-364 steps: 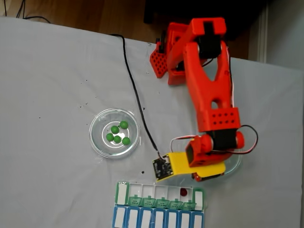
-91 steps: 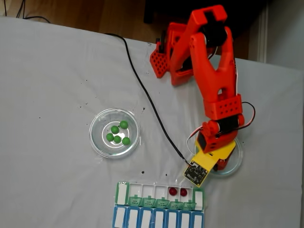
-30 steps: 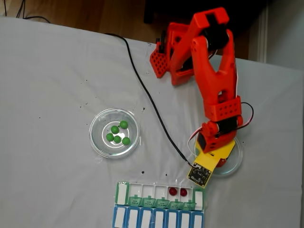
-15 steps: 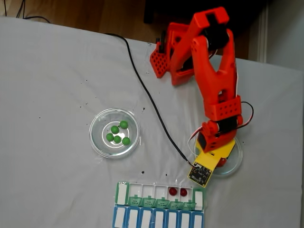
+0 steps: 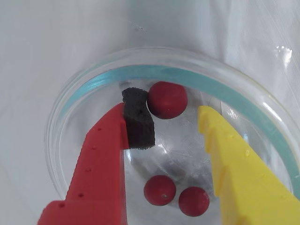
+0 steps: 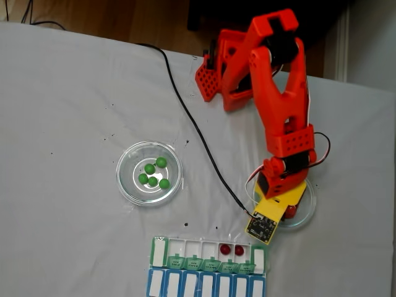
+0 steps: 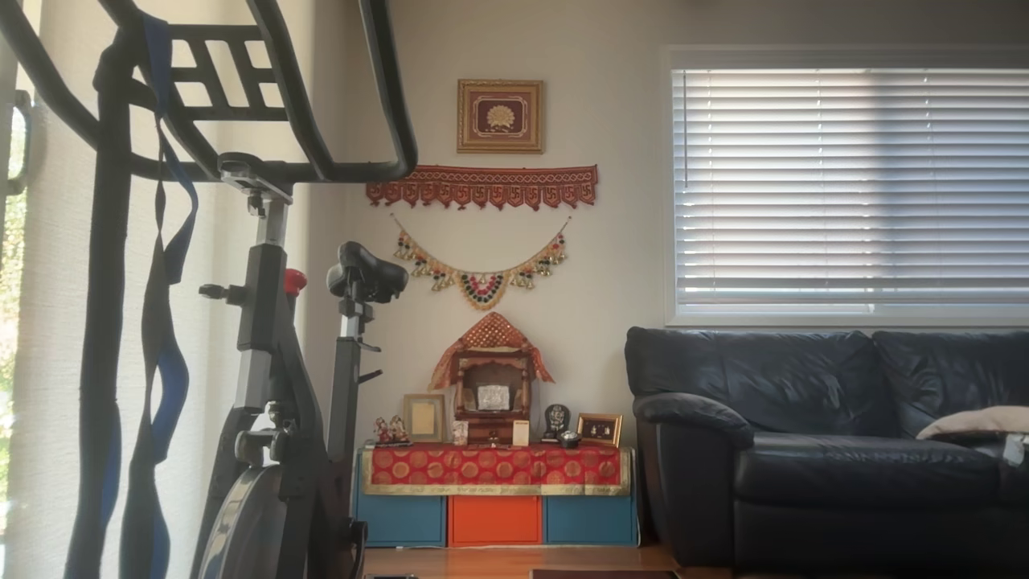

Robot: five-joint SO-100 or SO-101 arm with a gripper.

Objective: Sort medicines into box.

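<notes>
In the wrist view my gripper [image 5: 171,115] stands open inside a round glass dish [image 5: 84,93]. One dark red medicine ball [image 5: 167,100] lies between the fingertips. It touches the black foam pad [image 5: 138,119] on the red finger, and a gap separates it from the yellow finger [image 5: 234,164]. Two more red balls [image 5: 160,190] [image 5: 193,201] lie nearer the wrist. In the fixed view the arm's wrist [image 6: 281,185] hangs over that right dish [image 6: 306,210]. The box [image 6: 185,246], its green lids open, holds two red balls [image 6: 225,249] [image 6: 239,250]. Several green balls [image 6: 153,174] sit in the left dish [image 6: 130,185].
A blue-lidded organiser row [image 6: 204,284] lies directly in front of the box at the table's near edge. A black cable [image 6: 185,117] runs across the white cloth from the back to the wrist camera. The arm's red base [image 6: 216,74] stands at the back. The other view looks into a living room.
Since the oldest frame a second red ball has appeared in the box and the arm has swung right, over the right dish. Over the last second nothing visibly moved.
</notes>
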